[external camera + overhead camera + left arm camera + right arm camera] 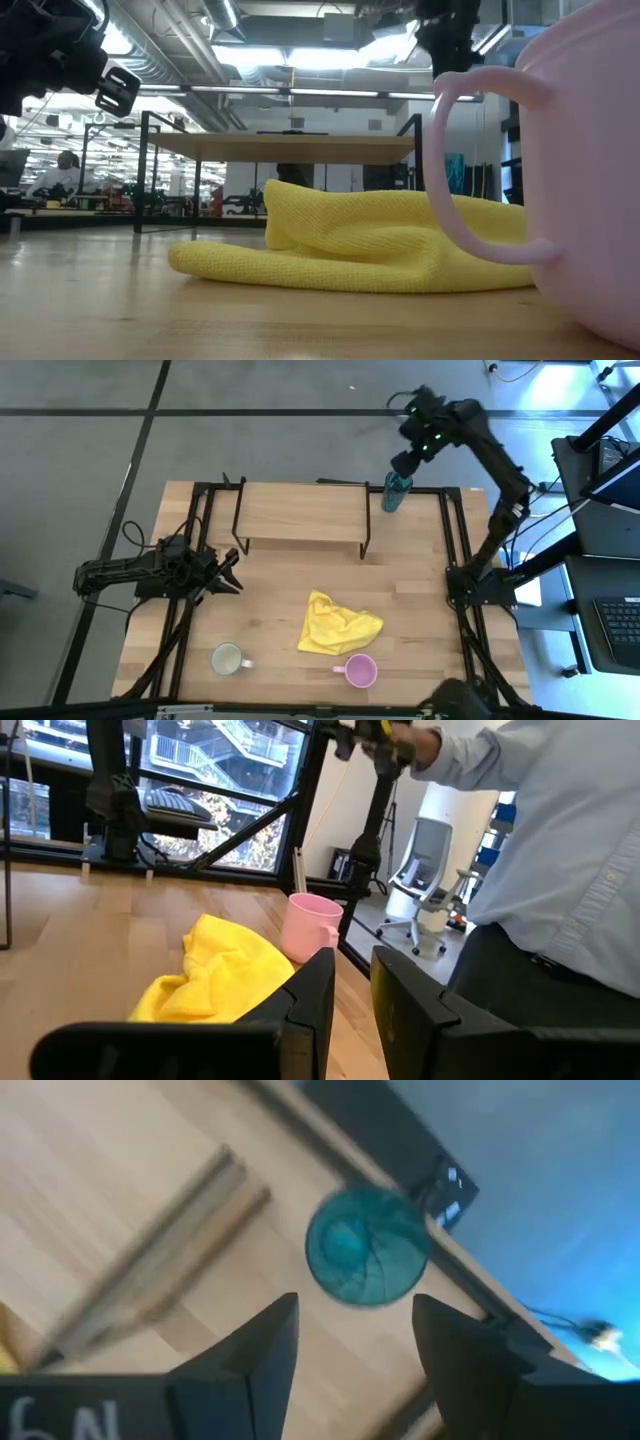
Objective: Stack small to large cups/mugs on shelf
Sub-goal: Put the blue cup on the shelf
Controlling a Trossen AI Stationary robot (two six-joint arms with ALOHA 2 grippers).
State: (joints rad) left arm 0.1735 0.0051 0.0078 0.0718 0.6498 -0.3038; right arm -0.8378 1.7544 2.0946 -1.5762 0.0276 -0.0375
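The right gripper (355,1345) is hovering with its fingers spread wide and empty, looking straight down on the teal tumbler (367,1246) — a translucent blue-green round, its rim open upward. That tumbler (396,491) is standing upright on the table's far right corner, just beside the shelf (300,513), a pale wood board on thin black legs. The left gripper (350,985) is waiting at the table's left edge, fingers slightly parted, holding nothing. Near the front edge are sitting the white mug (228,658) and the pink mug (359,671) — apart, with a crumpled yellow cloth (337,626) between them and the shelf.
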